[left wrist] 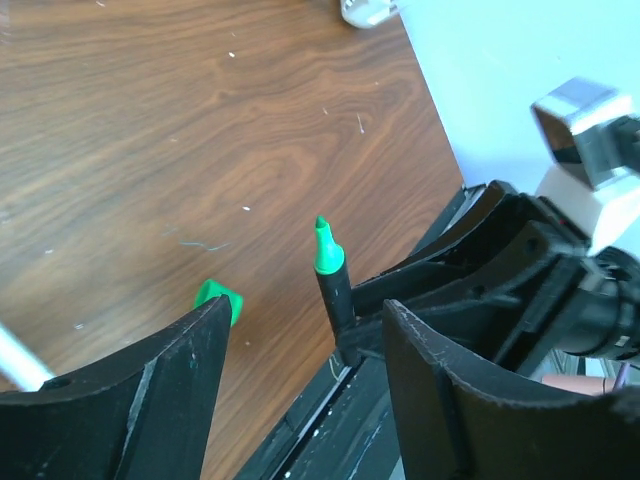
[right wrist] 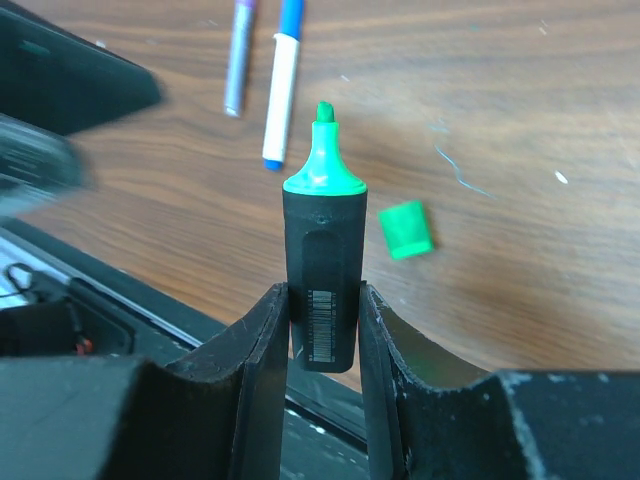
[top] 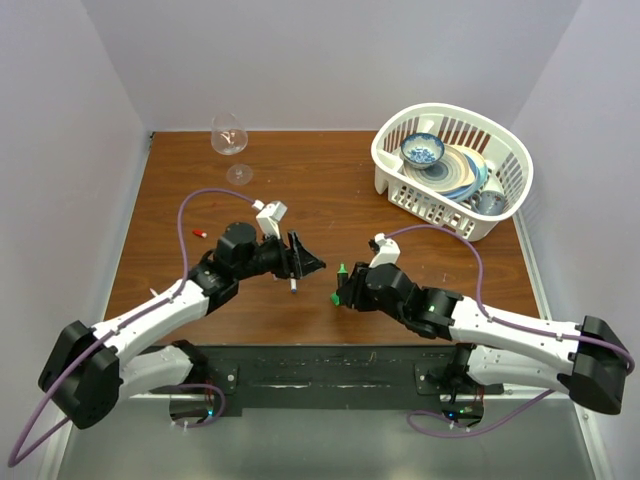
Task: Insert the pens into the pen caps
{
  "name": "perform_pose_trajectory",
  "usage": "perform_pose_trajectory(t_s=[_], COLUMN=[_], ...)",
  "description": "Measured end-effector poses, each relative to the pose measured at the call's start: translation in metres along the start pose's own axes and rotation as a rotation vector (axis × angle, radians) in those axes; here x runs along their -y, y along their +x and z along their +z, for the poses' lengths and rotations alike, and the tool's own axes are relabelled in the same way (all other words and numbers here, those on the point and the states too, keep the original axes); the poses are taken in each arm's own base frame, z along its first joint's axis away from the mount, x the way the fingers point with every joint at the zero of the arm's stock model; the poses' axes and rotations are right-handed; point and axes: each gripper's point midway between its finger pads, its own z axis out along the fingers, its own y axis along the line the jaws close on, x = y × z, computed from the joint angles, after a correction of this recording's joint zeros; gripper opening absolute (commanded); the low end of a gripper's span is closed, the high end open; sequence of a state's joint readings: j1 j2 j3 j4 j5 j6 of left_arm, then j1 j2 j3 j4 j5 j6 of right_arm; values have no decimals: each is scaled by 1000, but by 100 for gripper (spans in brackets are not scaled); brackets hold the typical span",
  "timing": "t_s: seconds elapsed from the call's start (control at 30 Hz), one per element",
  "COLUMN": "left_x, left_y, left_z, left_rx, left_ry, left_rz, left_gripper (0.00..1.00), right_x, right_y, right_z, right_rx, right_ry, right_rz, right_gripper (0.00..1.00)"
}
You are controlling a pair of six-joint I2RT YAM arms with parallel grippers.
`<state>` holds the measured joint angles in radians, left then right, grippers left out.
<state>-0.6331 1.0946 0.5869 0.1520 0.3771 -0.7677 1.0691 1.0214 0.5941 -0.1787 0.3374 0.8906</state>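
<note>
My right gripper (right wrist: pixel 322 295) is shut on the lower body of the black marker (right wrist: pixel 320 280), which stands upright with its green tip up. The green cap (right wrist: pixel 406 229) lies on the wood just left of it. In the left wrist view the same marker (left wrist: pixel 335 290) stands beyond my open left gripper (left wrist: pixel 305 310), and the green cap (left wrist: pixel 222 298) peeks over the left finger. A white pen (right wrist: pixel 281 90) with blue ends and a purple-grey pen (right wrist: pixel 238 55) lie side by side farther off. A red cap (top: pixel 199 232) lies at the far left. Both grippers face each other mid-table (top: pixel 305 262) (top: pixel 343 288).
A white basket (top: pixel 400 175) of dishes stands at the back right. A wine glass (top: pixel 229 135) is at the back left. The table's near edge with the black mounting rail (top: pixel 330 375) runs just below both grippers.
</note>
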Motion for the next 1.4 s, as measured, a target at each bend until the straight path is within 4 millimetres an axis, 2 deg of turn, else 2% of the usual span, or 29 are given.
perform_pose_trajectory(t_s=[0.13, 0.27, 0.5, 0.77, 0.93, 1.03, 1.13, 1.17, 1.23, 1.27, 1.4], left_x=[-2, -9, -2, 11, 12, 17, 23, 27, 35, 37, 45], left_y=[15, 28, 29, 28, 27, 27, 29, 31, 32, 32, 31], left_z=[13, 22, 30, 33, 34, 36, 39, 39, 40, 39, 37], left_rx=[-44, -87, -95, -85, -78, -80, -92, -99, -106, -109, -114], left_ry=[-7, -32, -27, 16, 22, 45, 78, 99, 132, 142, 186], left_rz=[-6, -14, -8, -8, -7, -10, -20, -18, -21, -22, -21], left_gripper=[64, 62, 63, 63, 59, 48, 22, 3, 0, 0, 0], right_x=[-15, -22, -15, -27, -32, -37, -40, -39, -37, -37, -41], right_y=[-11, -16, -17, -23, -26, -26, -23, -21, -19, -19, -22], right_z=[-2, -3, -3, -7, -10, -11, -11, -11, -11, -12, -21], right_rx=[30, 45, 56, 74, 85, 82, 74, 72, 69, 69, 86], right_ry=[-45, -63, -38, -90, -113, -139, -167, -169, -173, -178, -225], right_rz=[12, 4, -25, -12, -5, -9, -15, -20, -25, -27, -30], right_gripper=[0, 0, 0, 0, 0, 0, 2, 8, 17, 29, 48])
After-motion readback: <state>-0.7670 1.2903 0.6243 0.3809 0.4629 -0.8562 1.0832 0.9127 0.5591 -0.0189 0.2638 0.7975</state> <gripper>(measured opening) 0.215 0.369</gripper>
